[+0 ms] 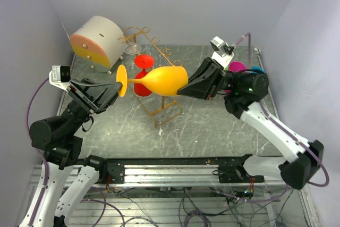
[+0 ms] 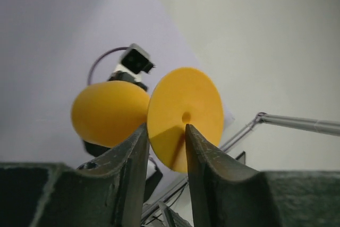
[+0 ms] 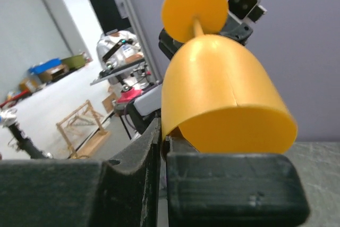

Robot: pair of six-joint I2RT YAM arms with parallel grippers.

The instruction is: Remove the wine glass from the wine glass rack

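Note:
A yellow wine glass point(image 1: 159, 81) lies sideways in the air above the table, in front of the gold wire wine glass rack point(image 1: 155, 43). My right gripper point(image 1: 184, 86) is shut on the rim of its bowl point(image 3: 223, 94), one finger inside and one outside. My left gripper point(image 1: 113, 90) is open at the glass's round foot point(image 1: 121, 81). In the left wrist view the foot point(image 2: 186, 104) shows just beyond and between my spread fingers point(image 2: 133, 158); I cannot tell whether they touch it. A red glass point(image 1: 142, 74) hangs on the rack behind.
A round white-and-orange drawer box point(image 1: 98, 41) stands at the back left. A clear glass point(image 1: 133, 50) sits by the rack's far end. Pink point(image 1: 237, 66) and blue point(image 1: 257, 69) items lie behind my right arm. Walls close in on the left, right and back.

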